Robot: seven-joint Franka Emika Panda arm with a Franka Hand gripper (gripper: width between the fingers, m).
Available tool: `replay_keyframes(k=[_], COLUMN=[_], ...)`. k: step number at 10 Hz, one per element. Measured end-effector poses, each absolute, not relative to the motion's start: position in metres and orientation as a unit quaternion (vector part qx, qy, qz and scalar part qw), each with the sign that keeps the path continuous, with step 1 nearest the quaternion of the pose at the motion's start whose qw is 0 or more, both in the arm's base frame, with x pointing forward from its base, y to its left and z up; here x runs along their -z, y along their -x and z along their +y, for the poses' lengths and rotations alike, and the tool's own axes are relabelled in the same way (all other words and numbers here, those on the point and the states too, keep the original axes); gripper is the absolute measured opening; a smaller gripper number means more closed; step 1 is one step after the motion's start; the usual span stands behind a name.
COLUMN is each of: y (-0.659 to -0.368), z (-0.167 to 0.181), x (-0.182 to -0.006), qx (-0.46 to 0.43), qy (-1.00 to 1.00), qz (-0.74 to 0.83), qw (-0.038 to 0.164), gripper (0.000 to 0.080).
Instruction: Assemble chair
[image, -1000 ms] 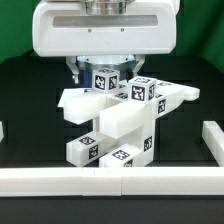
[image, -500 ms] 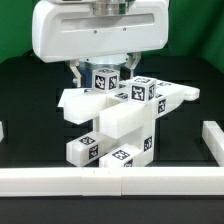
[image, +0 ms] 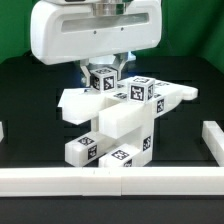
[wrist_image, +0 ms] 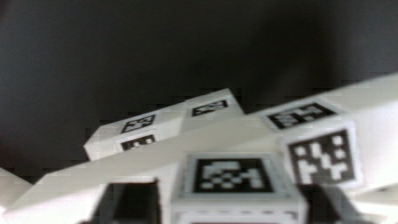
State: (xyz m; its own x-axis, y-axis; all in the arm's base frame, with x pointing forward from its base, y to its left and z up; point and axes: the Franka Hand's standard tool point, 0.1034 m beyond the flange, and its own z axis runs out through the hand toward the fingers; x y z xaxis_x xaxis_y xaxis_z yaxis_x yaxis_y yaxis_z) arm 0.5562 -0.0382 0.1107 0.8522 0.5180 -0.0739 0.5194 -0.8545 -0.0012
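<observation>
- White plastic chair (image: 118, 122), part-built, sat mid-table on the black surface (image: 30, 125), just behind the white front rail (image: 110, 180).
- Chair made of chunky pcs w/ black-and-white marker tags: flat slab across the top, reaching toward ext. view's right; thick bar slanting down to ext. view's left; tagged blocks at the base.
- Small tagged cube (image: 104, 80) was up at the rear of the chair, directly under the robot's big white body (image: 95, 30).
- Gripper (image: 104, 72) came down over that cube; fingers (image: 86, 72) either side of it, looked clamped on it.
- Wrist view: tagged cube face (wrist_image: 230, 175) sat close betw. two dark fingertips (wrist_image: 128, 199); more tagged chair pcs (wrist_image: 178, 125) beyond, blurry.
- Short white rail sections at both table edges, ext. view's left and right (image: 213, 135).
</observation>
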Motion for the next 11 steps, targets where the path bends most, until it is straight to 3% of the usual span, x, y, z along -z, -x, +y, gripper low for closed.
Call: replay_keyframes(k=[3,11], y=[-0.5562,-0.5556], z=[-0.0382,-0.037], x=[-0.1106,-0.1095], qx=[0.036,0.031], qy=[-0.966,-0.987], qz=[0.257,-0.155], qw=[0.01,0.007], gripper=[0.0284,0.0284])
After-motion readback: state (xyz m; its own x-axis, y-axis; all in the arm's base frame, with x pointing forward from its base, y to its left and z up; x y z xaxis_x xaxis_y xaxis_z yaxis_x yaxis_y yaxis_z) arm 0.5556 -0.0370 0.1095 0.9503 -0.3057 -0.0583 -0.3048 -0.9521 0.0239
